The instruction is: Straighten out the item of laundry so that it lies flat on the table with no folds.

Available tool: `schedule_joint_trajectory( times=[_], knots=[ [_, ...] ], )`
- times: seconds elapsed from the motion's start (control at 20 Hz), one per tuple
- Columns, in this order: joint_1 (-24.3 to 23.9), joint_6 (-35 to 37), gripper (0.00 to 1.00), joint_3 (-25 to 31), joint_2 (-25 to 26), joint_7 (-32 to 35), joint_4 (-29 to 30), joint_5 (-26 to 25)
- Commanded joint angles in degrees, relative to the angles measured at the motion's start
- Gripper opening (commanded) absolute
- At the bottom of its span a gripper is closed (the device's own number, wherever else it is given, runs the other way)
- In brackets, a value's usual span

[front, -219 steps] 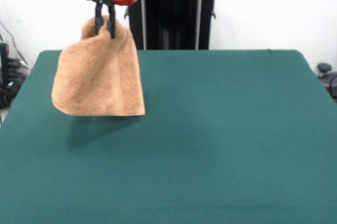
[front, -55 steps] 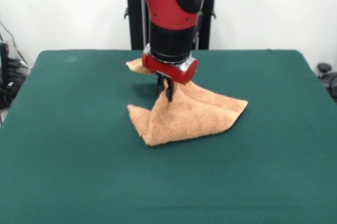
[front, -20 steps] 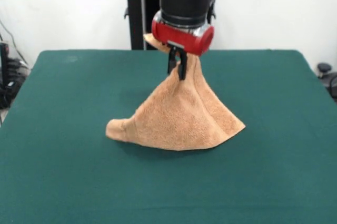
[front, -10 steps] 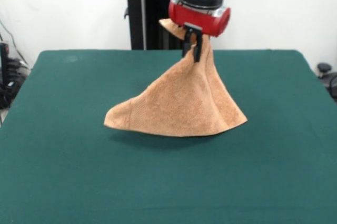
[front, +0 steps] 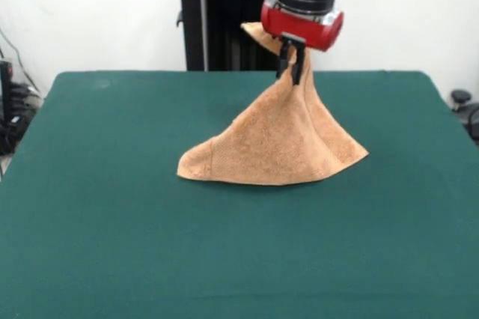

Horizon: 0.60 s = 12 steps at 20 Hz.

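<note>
The gripper (front: 291, 63) hangs at about one o'clock from the middle of the table (front: 112, 244), its two black fingers (front: 298, 64) pinched together on a bunched corner of the towel (front: 281, 143). A short tail of cloth sticks up and out behind the red wrist toward eleven o'clock. From the pinch the towel falls in a tent shape, widening downward, with a long crease running from the grip toward five o'clock. Its lower edge rests on the green felt near the table's centre, one corner pointing to eight o'clock and the other to four o'clock. The towel is not flat. No containers appear on the table.
</note>
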Motion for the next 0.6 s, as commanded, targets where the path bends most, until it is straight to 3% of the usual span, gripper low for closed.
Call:
schedule_joint_trajectory(
  times=[0.05,0.6],
  knots=[
    [-5.47,-14.87,0.00,4.17,7.99,9.27,8.43,0.71],
    [-12.06,-22.64,0.00,3.58,14.77,4.98,7.46,-3.92]
  ],
)
